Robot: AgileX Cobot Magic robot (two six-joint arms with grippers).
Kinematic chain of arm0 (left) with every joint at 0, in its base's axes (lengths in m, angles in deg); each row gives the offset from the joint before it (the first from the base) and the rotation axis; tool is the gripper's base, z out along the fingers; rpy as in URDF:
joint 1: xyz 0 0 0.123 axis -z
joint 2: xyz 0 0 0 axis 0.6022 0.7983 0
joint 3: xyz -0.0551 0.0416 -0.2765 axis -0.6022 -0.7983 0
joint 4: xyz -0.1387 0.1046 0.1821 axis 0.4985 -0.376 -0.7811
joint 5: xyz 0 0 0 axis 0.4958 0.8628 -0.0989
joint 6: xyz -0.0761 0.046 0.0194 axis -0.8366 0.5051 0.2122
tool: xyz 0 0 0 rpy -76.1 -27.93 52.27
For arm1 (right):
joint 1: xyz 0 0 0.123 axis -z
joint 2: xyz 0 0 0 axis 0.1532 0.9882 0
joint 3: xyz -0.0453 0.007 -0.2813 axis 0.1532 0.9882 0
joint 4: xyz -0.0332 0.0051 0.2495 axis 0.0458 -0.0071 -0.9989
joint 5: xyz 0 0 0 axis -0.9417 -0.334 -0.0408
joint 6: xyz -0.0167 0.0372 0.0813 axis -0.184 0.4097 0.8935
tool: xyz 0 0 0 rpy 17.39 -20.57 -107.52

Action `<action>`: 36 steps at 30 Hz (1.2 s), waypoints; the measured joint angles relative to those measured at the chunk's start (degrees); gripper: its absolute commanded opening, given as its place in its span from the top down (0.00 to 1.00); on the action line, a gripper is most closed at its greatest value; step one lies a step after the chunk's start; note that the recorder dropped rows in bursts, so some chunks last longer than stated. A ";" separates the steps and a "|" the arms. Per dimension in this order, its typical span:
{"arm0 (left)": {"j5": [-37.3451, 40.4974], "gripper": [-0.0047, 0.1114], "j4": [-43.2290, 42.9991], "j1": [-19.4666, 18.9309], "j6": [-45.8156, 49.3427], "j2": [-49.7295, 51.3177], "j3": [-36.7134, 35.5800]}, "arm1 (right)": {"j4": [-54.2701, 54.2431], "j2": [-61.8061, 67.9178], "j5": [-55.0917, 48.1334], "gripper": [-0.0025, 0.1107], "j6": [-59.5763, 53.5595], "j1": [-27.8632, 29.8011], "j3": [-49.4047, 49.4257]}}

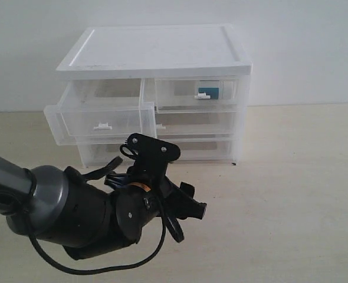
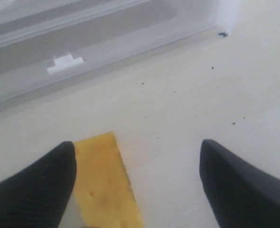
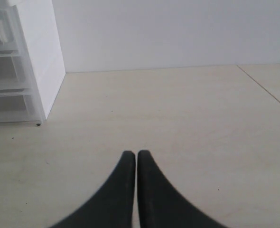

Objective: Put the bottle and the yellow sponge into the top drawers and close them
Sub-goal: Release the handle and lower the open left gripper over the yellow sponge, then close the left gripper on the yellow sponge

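Off-centre, yellow sponge within spread left end effector

A pale beige table meets a white wall; two full-width translucent drawers sit shut.

The left arm is a grey tube meeting a glossy black housing at eight o'clock in the exterior view, with black cables looping beneath (an orange spot shows below its black bracket). The left gripper and right gripper have matte black fingers with rounded tips.
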 measured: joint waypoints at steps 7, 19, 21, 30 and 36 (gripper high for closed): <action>5.88 0.37 1.65 -2.09 0.71 0.03 1.87 | 0.00 0.00 0.00 0.98 0.00 0.00 0.00; 10.05 0.37 2.88 -3.65 0.71 0.77 3.29 | 0.00 0.00 0.00 0.98 0.00 0.00 0.00; 10.69 0.37 2.88 -3.65 0.71 0.77 3.79 | 0.00 0.00 0.00 0.98 0.00 0.00 0.00; 12.37 0.40 3.84 -4.22 2.64 0.77 3.98 | 0.00 0.00 0.00 0.98 0.00 0.00 0.00; 12.63 0.41 6.99 -4.22 6.86 0.77 3.98 | 0.00 0.00 0.00 0.98 0.00 0.00 0.00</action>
